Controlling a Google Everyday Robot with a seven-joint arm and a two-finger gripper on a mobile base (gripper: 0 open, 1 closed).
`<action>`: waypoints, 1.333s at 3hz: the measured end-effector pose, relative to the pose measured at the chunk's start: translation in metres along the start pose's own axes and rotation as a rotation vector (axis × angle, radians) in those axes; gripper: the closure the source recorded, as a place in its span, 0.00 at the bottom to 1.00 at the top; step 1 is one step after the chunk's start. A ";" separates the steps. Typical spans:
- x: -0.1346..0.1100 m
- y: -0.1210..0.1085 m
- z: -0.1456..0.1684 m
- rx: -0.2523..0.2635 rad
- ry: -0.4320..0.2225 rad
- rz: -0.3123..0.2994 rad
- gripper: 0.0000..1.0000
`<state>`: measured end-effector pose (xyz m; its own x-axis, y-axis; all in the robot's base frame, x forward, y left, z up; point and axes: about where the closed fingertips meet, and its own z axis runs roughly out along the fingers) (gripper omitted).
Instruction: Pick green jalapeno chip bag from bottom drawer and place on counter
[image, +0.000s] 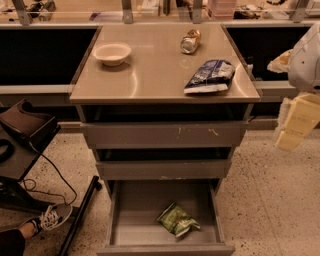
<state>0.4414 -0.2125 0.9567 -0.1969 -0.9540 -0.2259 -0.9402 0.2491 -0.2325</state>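
Up on the counter (150, 80), smooth and glossy tan, sits a shallow pale bowl (112, 52) at the far left. A metal can (190, 41) lies on its side at the back, just right of centre, and a crinkled blue-and-white chip bag (210, 76) lies near the right edge. Below it, the two shallow grey drawers (162, 135) are slightly ajar, their flat fronts scuffed. The bottom drawer (120, 220) is pulled right out toward us, its grey metal floor bare but for one bag.

There's the green jalapeno chip bag (177, 219), crumpled foil with lighter print, lying flat in the drawer's right half near the front wall. Nothing covers it.

The gripper (295, 125), cream-coloured and blocky under a white arm, hangs at the far right of the scene, level with the upper drawers. It is outside the cabinet, well apart from the bag, which lies lower and to its left. The gripper is open.

On the left there is a black stand (25, 127) with a trailing cable, and a sneaker (50, 217) on the speckled floor (270, 200).
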 end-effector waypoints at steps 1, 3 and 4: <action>0.005 0.003 0.075 -0.100 -0.093 -0.006 0.00; 0.001 0.009 0.183 -0.288 -0.212 -0.010 0.00; 0.001 0.009 0.184 -0.289 -0.212 -0.009 0.00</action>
<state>0.4836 -0.1810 0.7805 -0.1543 -0.8929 -0.4230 -0.9874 0.1543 0.0344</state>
